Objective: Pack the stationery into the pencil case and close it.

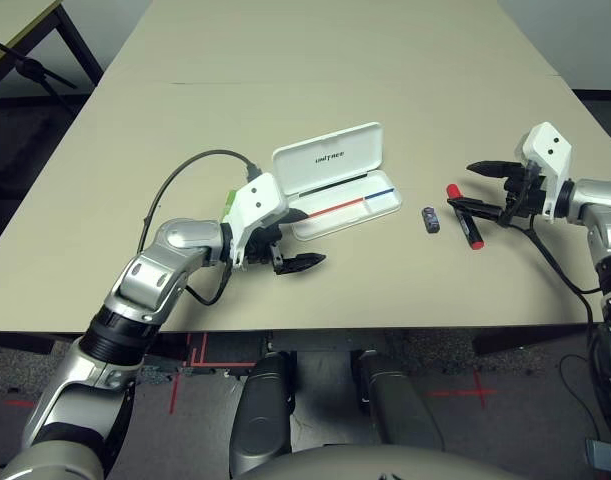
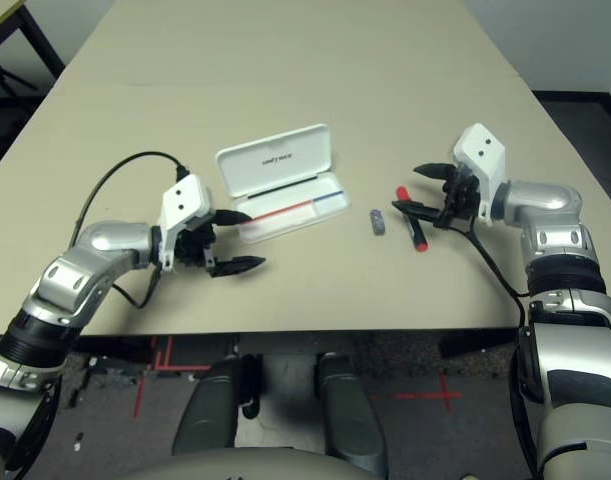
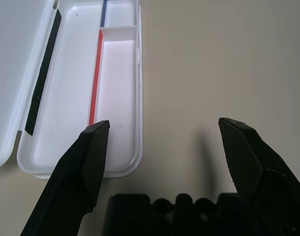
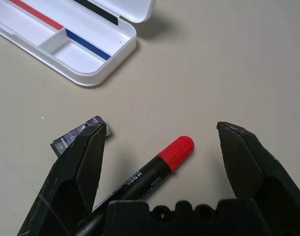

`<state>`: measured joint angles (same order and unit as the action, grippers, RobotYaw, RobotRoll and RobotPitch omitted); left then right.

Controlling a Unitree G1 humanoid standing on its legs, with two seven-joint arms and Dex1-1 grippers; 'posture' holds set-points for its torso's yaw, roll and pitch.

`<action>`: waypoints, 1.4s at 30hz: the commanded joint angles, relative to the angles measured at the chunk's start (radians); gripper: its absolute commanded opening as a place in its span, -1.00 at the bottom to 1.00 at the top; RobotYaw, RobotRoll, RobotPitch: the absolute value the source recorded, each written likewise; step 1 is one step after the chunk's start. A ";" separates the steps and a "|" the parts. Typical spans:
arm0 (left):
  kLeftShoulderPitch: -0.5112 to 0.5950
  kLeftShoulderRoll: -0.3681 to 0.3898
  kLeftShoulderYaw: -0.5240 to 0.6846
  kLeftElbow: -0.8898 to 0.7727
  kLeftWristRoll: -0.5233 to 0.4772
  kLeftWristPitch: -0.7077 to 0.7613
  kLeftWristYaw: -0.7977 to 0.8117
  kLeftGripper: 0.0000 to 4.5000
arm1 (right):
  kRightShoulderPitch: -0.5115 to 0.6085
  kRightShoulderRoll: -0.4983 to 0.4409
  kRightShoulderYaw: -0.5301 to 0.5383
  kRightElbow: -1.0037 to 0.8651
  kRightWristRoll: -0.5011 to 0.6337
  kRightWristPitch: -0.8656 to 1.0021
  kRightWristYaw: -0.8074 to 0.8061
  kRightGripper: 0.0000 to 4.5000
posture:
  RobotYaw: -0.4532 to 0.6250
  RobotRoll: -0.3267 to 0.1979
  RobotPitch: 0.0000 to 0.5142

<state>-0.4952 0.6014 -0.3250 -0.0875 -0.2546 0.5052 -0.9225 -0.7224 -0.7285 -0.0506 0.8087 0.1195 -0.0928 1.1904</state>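
Note:
The white pencil case (image 1: 326, 153) lies open at mid-table, its lid raised at the back and its tray (image 3: 138, 98), marked with a red and blue line, holding nothing. A small dark block (image 1: 431, 220) rests to the right of the case. Beside it lies the black marker (image 1: 466, 228) with its red cap (image 4: 177, 150). My right gripper (image 1: 473, 188) hangs open over the marker's capped end, one finger on each side. My left gripper (image 1: 300, 240) is open at the case's left end, low over the table. A sliver of light green (image 1: 228, 200) shows behind my left wrist.
A black cable (image 1: 190, 170) loops from my left wrist over the table. The table's front edge (image 1: 315, 322) runs beneath both arms. A dark stand (image 1: 35, 70) is off the table at the far left.

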 commanded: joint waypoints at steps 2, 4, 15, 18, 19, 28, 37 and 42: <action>-0.041 -0.017 -0.033 0.060 0.060 -0.012 -0.017 0.99 | 0.023 -0.002 0.007 -0.024 -0.003 0.001 -0.001 1.00 | -0.14 0.25 -0.38; -0.053 -0.021 -0.042 0.072 0.074 -0.012 -0.025 0.99 | 0.029 -0.003 0.007 -0.032 -0.002 0.004 -0.002 1.00 | -0.14 0.25 -0.37; -0.085 -0.036 -0.096 0.101 0.153 -0.010 -0.075 0.99 | 0.046 -0.002 0.005 -0.053 0.001 0.014 -0.009 1.00 | -0.16 0.25 -0.34; -0.098 -0.039 -0.110 0.121 0.179 -0.014 -0.083 0.99 | 0.051 0.000 0.005 -0.058 0.003 0.015 -0.011 1.00 | -0.17 0.25 -0.33; -0.101 -0.040 -0.113 0.126 0.183 -0.015 -0.086 0.99 | 0.053 0.000 0.004 -0.059 0.003 0.015 -0.012 1.00 | -0.17 0.25 -0.33; -0.123 -0.050 -0.115 0.155 0.207 -0.002 -0.116 0.40 | 0.067 0.004 0.003 -0.077 0.005 0.019 -0.018 1.00 | -0.19 0.25 -0.32; -0.155 -0.043 -0.111 0.184 0.223 -0.024 -0.144 -0.98 | 0.085 0.007 0.007 -0.096 0.006 0.020 -0.024 1.00 | -0.19 0.25 -0.32; -0.173 -0.008 -0.105 0.187 0.243 -0.074 -0.190 -0.98 | 0.087 0.007 0.009 -0.098 0.003 0.019 -0.023 1.00 | -0.19 0.25 -0.32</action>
<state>-0.6564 0.5739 -0.4151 0.0938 -0.0318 0.4541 -1.0890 -0.6492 -0.7238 -0.0507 0.7273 0.1217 -0.0772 1.1647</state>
